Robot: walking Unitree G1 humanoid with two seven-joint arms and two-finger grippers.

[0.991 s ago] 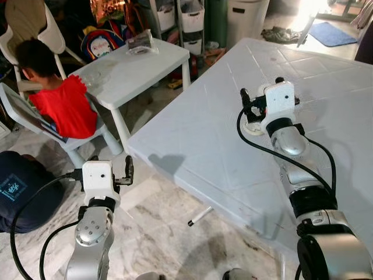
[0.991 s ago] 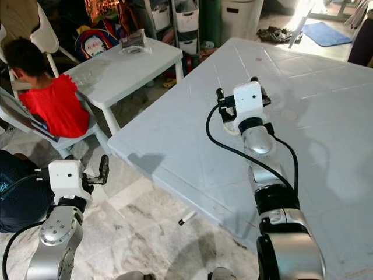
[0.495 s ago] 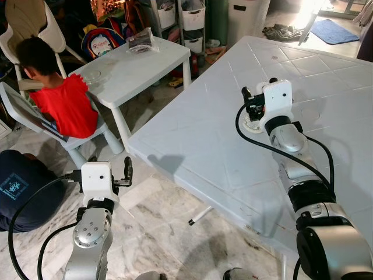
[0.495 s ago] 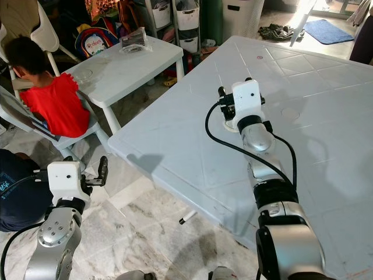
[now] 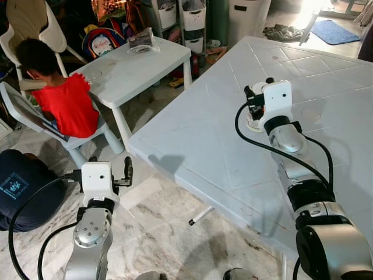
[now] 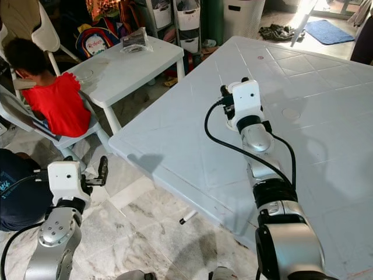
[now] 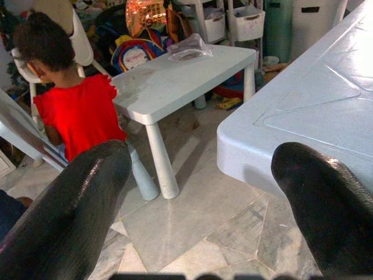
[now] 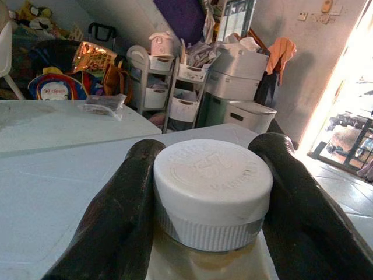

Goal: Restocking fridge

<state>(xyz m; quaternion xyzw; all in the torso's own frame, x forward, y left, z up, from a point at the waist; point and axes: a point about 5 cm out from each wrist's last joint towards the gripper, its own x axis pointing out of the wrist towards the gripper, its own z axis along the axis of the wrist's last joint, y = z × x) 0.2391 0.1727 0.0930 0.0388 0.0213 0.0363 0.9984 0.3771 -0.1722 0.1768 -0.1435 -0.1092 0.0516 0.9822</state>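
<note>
The right gripper [image 8: 211, 192] reached over the large white surface [image 5: 192, 134], well in from its near edge, its jaws closed against both sides of a white-lidded jar [image 8: 213, 192] that stood upright on the surface. The left gripper [image 7: 198, 204] hung over the marble floor [image 7: 198, 216] just off the surface's corner, jaws spread wide and empty. A person in red [image 5: 67, 105] sat at a small white table [image 5: 137, 64].

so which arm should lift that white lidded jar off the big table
Right. The right gripper already has a finger on each side of the jar on the table; the left gripper hangs over the floor.
</note>
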